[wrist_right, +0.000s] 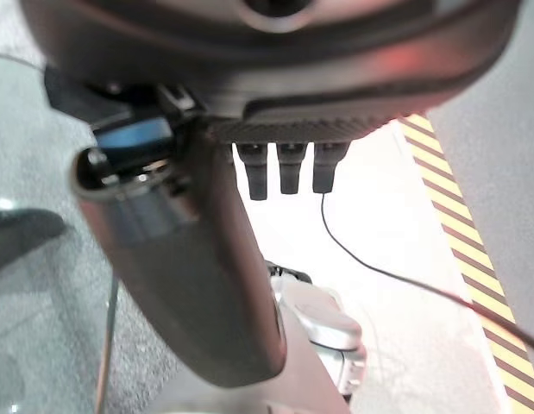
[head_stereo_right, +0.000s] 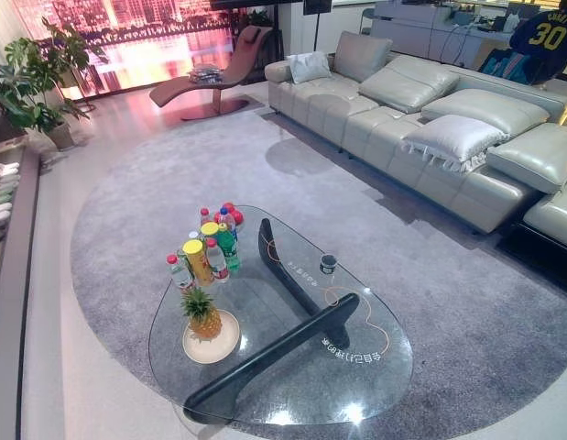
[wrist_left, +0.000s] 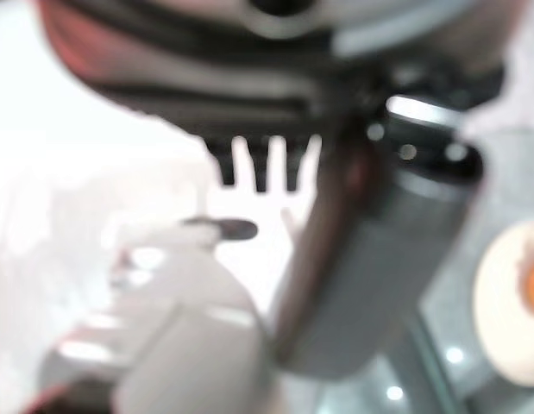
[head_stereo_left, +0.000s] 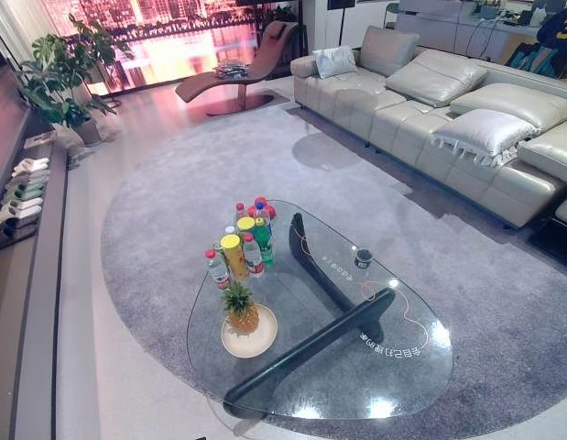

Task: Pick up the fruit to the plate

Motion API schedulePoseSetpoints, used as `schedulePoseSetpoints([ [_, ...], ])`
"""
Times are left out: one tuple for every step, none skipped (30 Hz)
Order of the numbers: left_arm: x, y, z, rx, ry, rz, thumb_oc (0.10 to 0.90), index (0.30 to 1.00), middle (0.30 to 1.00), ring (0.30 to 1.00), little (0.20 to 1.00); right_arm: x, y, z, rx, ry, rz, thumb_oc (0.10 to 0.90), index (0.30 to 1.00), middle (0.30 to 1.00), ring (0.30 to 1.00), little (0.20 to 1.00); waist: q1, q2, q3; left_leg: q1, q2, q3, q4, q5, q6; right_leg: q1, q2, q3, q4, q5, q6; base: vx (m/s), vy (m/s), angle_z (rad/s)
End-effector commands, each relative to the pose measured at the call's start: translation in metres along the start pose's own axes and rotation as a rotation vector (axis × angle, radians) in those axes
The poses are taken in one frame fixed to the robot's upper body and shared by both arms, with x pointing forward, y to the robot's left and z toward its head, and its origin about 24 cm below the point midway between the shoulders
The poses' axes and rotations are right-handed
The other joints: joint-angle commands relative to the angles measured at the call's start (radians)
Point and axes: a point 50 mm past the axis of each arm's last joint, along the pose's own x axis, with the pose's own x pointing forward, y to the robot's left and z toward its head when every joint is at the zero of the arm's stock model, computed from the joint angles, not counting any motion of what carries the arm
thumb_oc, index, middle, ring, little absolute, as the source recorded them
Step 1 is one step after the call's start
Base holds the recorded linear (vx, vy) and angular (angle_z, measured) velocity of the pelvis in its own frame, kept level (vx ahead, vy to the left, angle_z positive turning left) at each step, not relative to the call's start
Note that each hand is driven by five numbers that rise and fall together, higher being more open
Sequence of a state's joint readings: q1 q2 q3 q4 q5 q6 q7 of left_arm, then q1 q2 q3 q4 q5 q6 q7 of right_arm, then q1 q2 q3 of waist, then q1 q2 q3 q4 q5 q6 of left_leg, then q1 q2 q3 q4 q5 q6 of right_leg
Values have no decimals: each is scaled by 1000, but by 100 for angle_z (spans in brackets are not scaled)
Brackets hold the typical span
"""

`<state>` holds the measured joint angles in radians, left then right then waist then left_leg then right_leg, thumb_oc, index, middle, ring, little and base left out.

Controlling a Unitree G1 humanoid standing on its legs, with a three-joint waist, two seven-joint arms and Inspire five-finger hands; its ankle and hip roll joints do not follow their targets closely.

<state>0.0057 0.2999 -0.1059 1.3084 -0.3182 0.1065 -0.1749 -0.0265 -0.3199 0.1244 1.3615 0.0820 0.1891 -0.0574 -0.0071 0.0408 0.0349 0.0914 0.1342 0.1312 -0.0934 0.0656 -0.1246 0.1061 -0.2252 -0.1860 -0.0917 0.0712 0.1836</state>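
Observation:
A pineapple (head_stereo_left: pixel 240 309) stands upright on a round cream plate (head_stereo_left: pixel 262 344) at the near left of the glass coffee table (head_stereo_left: pixel 393 367). The plate (wrist_left: pixel 508 302) also shows as a pale disc with an orange patch past my left hand (wrist_left: pixel 249 52), whose fingers (wrist_left: pixel 258 164) hang straight and hold nothing. My right hand (wrist_right: pixel 275 69) hangs beside the table's glass edge (wrist_right: pixel 25 259). Its fingers (wrist_right: pixel 288 168) are straight and its thumb (wrist_right: pixel 189 276) is empty.
Several bottles (head_stereo_left: pixel 262 240) and a yellow can (head_stereo_left: pixel 234 256) cluster just behind the plate. A small dark cup (head_stereo_left: pixel 362 258) stands on the far right of the glass. A grey sofa (head_stereo_left: pixel 466 128) runs along the right, on a round grey rug (head_stereo_left: pixel 173 174).

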Motion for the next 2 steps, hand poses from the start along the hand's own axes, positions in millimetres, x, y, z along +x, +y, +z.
schedulePoseSetpoints([
  [-3,16,23,68,-7,39,800,900,900,900,900,-2,-14,22,-72,-24,-34,800,900,900,900,900,2,-20,34,56,6,22,15,-66,14,24,2,-16,21,-15,-13,0,0,0],
  [-3,16,23,79,-6,38,800,900,900,900,900,-2,-13,22,-79,-19,-29,800,900,900,900,900,2,-21,32,59,6,21,14,-67,15,26,3,-16,19,-15,-12,0,0,0],
])
